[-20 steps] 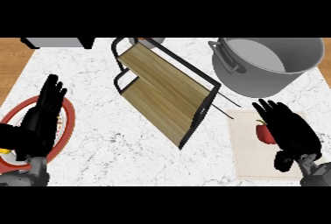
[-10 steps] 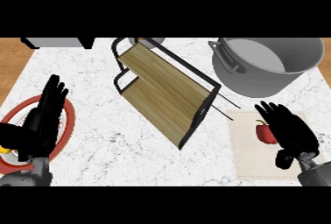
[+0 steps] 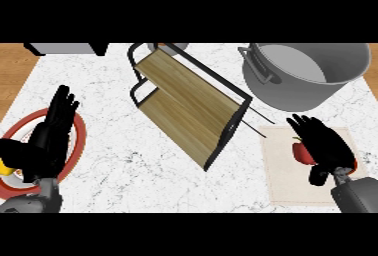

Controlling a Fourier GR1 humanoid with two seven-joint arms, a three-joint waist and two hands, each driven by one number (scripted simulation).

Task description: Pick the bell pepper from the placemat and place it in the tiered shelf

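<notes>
A red bell pepper point(image 3: 301, 152) lies on the beige placemat point(image 3: 295, 185) at the right of the counter. My right hand point(image 3: 325, 147) hovers over it, fingers spread and straight, covering most of the pepper so only its left part shows. The tiered shelf point(image 3: 188, 102), black frame with two wooden boards, stands in the middle, slanting from upper left to lower right. My left hand point(image 3: 46, 135) rests open at the left edge, fingers up, over a red-rimmed plate point(image 3: 74, 150).
A large grey pot point(image 3: 306, 72) stands at the back right, close behind the placemat. A yellow object point(image 3: 6, 167) lies on the red-rimmed plate. A dark appliance point(image 3: 65, 48) sits at the back left corner.
My right hand has sunk a little lower and farther over the bell pepper, hiding more of it. The left hand and everything else have stayed put.
</notes>
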